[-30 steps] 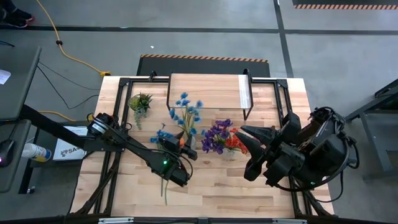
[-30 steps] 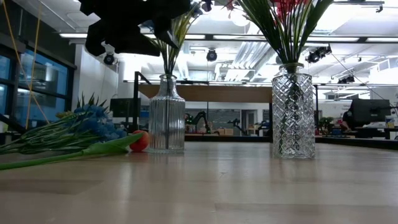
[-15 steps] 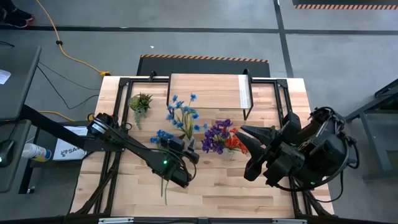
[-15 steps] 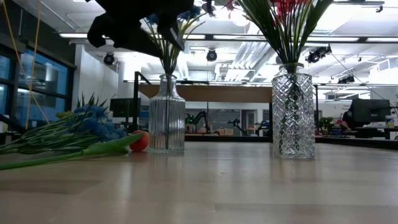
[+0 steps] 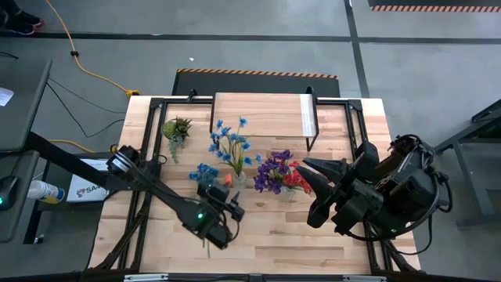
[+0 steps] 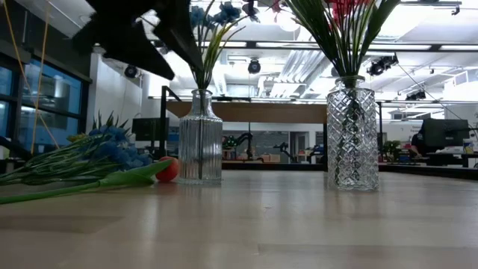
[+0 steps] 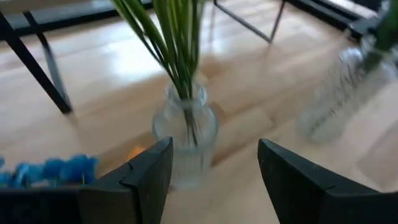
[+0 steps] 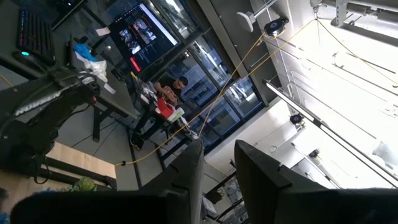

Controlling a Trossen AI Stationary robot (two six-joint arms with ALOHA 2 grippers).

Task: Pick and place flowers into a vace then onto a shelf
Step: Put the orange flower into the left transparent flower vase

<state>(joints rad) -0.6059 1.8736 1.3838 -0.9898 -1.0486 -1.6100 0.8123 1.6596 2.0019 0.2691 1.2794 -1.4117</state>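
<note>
Blue flowers point(image 5: 229, 139) stand in the ribbed vase point(image 6: 200, 137) at mid-counter, stems splaying wide above a narrow neck. The left gripper point(image 7: 214, 163) sits just near of that vase, its fingers point(image 7: 149, 171) spread with nothing between them. A top-heavy bunch in a slim vase tips easily: a finger brushing the stems or the glass could topple it toward the second vase point(image 6: 352, 133), close on its right, which holds the red and purple flowers point(image 5: 278, 172).

More blue flowers point(image 5: 205, 171) and an orange bloom point(image 6: 169, 169) lie on the counter point(image 5: 266, 227) to the left of the ribbed vase, the bloom just beside its base. Picking them up risks nudging the vase, and the long stems could drag across its foot. Threading more stems into an already full neck may push out those standing there.

The right gripper point(image 8: 217, 168) hangs above the counter's right side, its fingers only a little apart and empty. It is held high above the cut-glass vase; a careless descent could strike the blooms.

The shelf point(image 5: 262, 116) at the far edge is bare. Its legs point(image 7: 43, 68) stand near the vases, so carrying a tall, loaded vase there risks catching a leg or dropping slick glass.
</note>
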